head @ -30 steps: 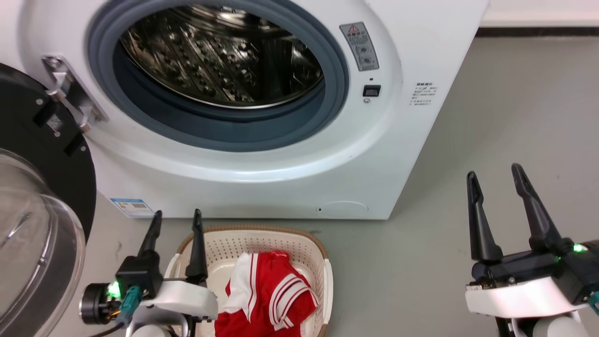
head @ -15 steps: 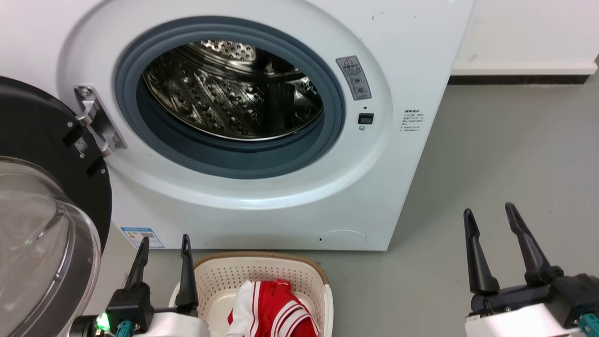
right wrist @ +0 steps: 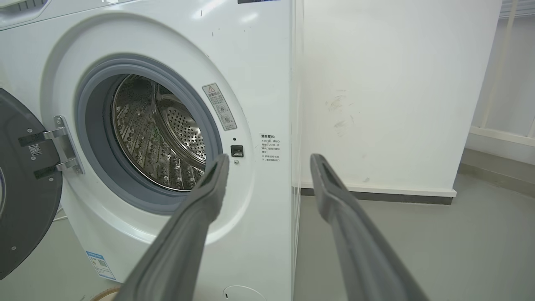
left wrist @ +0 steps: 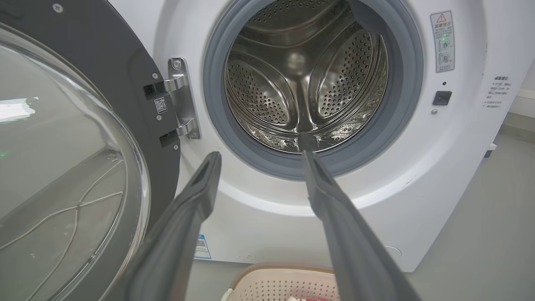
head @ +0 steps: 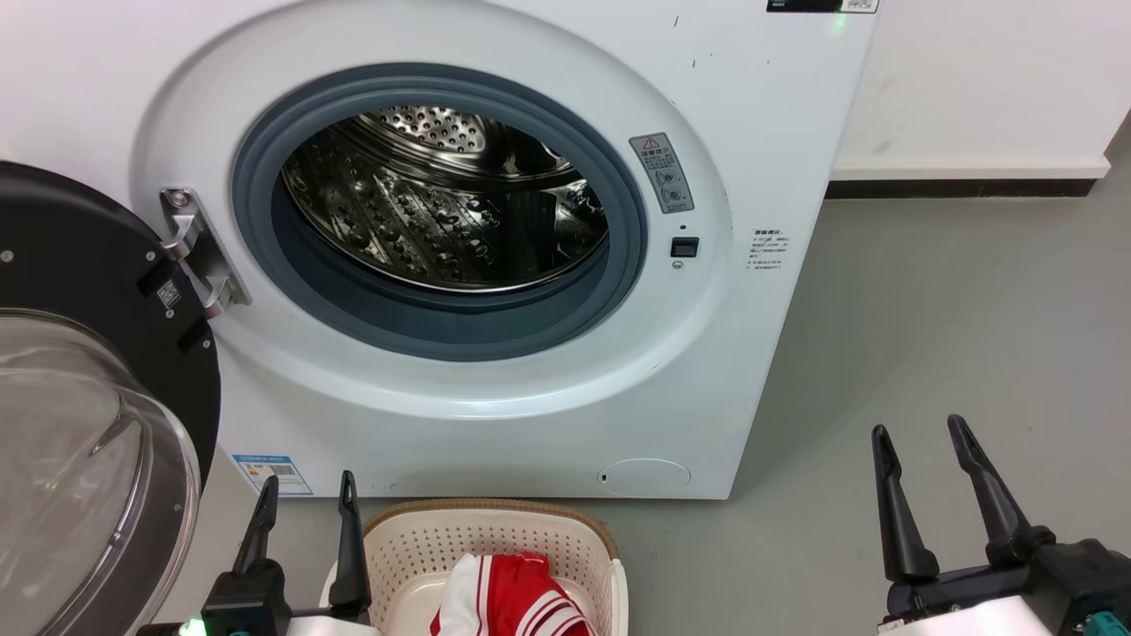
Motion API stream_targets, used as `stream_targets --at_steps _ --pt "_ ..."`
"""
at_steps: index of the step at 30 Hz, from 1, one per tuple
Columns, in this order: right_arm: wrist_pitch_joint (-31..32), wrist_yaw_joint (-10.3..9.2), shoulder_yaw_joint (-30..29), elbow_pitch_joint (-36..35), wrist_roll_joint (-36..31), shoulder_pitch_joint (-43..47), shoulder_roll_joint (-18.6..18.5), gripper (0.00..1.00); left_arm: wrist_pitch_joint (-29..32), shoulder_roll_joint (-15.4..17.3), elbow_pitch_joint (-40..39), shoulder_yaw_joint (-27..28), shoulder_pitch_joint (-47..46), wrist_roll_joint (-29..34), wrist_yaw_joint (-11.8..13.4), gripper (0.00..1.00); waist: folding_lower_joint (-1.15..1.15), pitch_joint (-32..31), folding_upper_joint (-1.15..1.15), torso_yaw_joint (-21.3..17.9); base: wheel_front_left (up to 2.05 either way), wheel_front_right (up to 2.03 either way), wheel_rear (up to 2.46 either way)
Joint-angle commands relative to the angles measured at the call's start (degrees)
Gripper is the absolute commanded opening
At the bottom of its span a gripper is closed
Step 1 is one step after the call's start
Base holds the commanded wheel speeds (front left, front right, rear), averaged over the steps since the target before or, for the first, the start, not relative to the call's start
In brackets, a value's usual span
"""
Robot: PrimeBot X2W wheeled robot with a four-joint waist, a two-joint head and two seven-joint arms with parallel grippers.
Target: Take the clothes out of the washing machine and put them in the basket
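The head view is shifted as a whole: the camera is raised and drawn back, so no move of the things themselves is shown. The washing machine (head: 778, 115) is seen smaller and lower, and the grey ring (head: 638, 265) of its opening, cut off at the top a second ago, is taken in whole. More of the wall (head: 972, 79) is seen, with the skirting (head: 963, 188) lower in the picture. The basket (head: 415, 552) and clothes (head: 521, 592) are brought down to the bottom edge, the red cloth largely cut off. The left gripper (head: 306, 484) and right gripper (head: 914, 426) are likewise shown lower, their wrists mostly out of the picture.
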Motion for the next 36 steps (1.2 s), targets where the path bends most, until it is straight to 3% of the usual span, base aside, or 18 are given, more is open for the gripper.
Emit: stream_targets --at_steps 1,12,13,16,36 --pt "-0.11 -0.04 0.01 0.24 0.29 0.86 0.08 1.00 -0.17 -0.09 -0.09 0.00 0.42 0.25 -0.07 1.00 0.00 -0.21 0.00 -0.11 0.00 0.00 0.00" --pt "-0.11 -0.04 0.53 0.64 0.70 1.28 0.08 1.00 -0.17 -0.20 -0.27 0.14 0.97 1.19 0.42 1.00 0.00 -1.09 0.00 -0.58 0.00 0.00 0.00" --pt "0.00 0.01 0.48 0.56 0.22 0.54 0.00 0.00 0.00 -0.09 0.15 0.08 0.47 0.89 0.22 0.00 0.00 -1.10 0.00 -0.58 0.00 0.00 0.00" --pt "0.09 0.01 0.67 1.88 0.57 0.75 0.01 0.00 0.45 -0.13 1.83 0.20 0.49 0.43 0.16 0.00 0.00 -1.10 0.00 -0.58 0.00 0.00 0.00" --pt "4.13 0.00 0.28 6.25 24.64 -3.01 -1.43 0.00 5.93 -0.15 4.16 1.88 -3.05 -22.79 -2.60 0.00 0.00 -0.80 0.00 -0.39 0.00 0.00 0.00"
